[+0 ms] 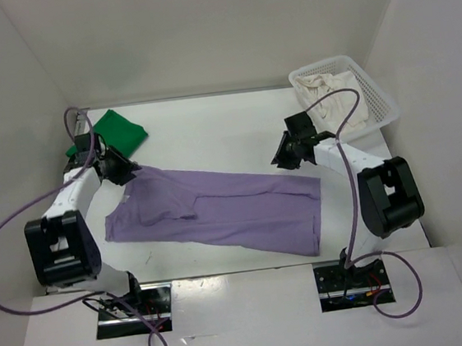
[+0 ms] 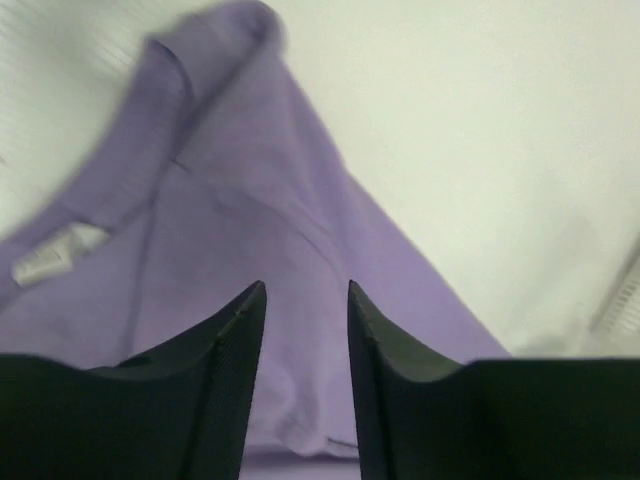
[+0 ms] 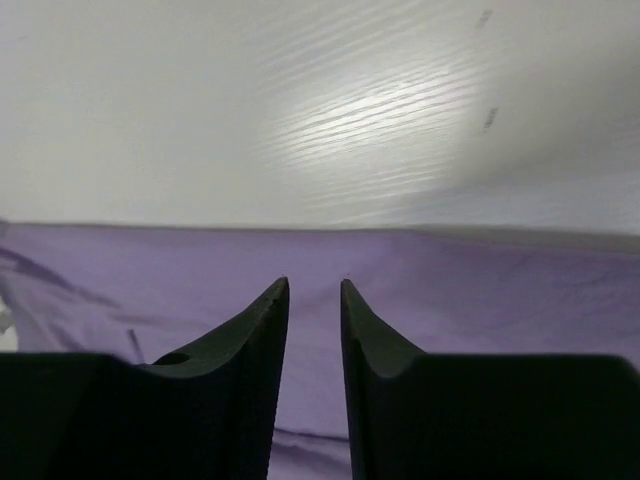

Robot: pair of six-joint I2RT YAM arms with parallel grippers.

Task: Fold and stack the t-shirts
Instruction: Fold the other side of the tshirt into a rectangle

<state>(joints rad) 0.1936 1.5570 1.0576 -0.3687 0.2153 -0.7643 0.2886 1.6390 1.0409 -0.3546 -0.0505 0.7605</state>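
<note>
The lavender-purple t-shirt lies flat across the middle of the table, folded into a long band. My left gripper hovers at its far left corner by the collar; the left wrist view shows the gripper open, with purple cloth and a white neck label beyond it. My right gripper stands just past the shirt's far right end; its wrist view shows the gripper open over the shirt, holding nothing. The green t-shirt lies folded at the back left. The cream t-shirt is bunched in the basket.
A white mesh basket stands at the back right corner. White walls enclose the table on three sides. Both arm bases and their cables sit along the near edge.
</note>
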